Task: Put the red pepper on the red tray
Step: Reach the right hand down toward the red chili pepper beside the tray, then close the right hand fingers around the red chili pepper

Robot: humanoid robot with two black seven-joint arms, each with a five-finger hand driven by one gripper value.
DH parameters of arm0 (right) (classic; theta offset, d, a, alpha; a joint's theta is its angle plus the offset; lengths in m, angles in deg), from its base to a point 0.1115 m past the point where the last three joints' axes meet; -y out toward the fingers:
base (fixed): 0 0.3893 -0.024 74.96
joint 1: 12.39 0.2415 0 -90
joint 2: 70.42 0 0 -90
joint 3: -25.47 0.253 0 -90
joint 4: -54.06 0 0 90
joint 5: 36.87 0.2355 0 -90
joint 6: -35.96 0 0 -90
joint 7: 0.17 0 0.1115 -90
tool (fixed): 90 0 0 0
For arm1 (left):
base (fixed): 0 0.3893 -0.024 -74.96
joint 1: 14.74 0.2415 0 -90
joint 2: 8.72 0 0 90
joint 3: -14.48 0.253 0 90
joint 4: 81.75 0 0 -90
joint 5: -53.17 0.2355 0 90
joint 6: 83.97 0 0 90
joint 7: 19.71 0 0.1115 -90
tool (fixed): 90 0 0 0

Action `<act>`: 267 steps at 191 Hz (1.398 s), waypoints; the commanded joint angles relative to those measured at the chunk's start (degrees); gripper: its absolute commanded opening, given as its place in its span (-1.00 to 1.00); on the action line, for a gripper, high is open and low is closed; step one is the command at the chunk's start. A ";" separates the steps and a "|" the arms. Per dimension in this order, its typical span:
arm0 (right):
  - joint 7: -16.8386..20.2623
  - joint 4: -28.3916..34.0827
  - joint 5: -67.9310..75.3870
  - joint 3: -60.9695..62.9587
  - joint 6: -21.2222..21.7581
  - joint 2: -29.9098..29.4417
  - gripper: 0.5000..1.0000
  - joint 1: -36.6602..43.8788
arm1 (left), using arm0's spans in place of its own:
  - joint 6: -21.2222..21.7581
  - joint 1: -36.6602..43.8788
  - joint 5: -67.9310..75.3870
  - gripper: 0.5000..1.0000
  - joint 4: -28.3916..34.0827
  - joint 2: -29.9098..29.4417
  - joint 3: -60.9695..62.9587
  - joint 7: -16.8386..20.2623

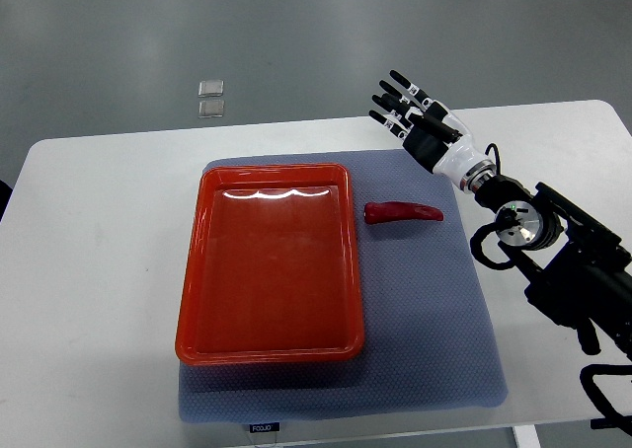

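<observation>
Robot hand: the right robot hand (413, 112) reaches in from the right edge on a black and white arm, its dark fingers (400, 78) spread and extended toward the far left; it is released and grasps nothing. It hovers above the far right part of the mat, apart from every object.
Arm: the forearm (533, 226) runs from the wrist down toward the near right, with black cables looped beside it, and leaves the view at the right edge.
Red pepper: the pepper (402, 212) lies flat on the mat, nearer than the robot hand and a little to its left. Its thick end points left toward the tray and its thin tip points right. It sits just beside the tray's right rim, not touching it and not in the tray.
Red tray: the rectangular tray (193, 270) rests on the left part of the mat with its long sides running near to far. Its inside reflects light at the far end.
Mat: a blue-grey textured mat (434, 320) lies under both the tray and the pepper.
Table: the white table (99, 231) carries the mat.
Floor: two small clear squares (211, 98) lie on the grey floor beyond the table's far edge.
</observation>
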 commanded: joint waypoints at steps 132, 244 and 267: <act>0.09 0.84 -28.47 -15.76 -0.79 12.55 0.64 8.51 | 0.08 0.00 -0.01 1.00 -0.21 0.00 -0.01 -0.26; -0.88 15.17 -54.89 -26.41 -6.59 20.30 0.64 8.61 | -0.01 0.00 -0.01 1.00 0.41 0.00 -0.01 -1.14; -1.58 15.17 -54.98 -26.59 -7.65 19.25 0.64 7.38 | -0.01 0.17 -0.01 1.00 0.41 0.00 -0.01 -1.14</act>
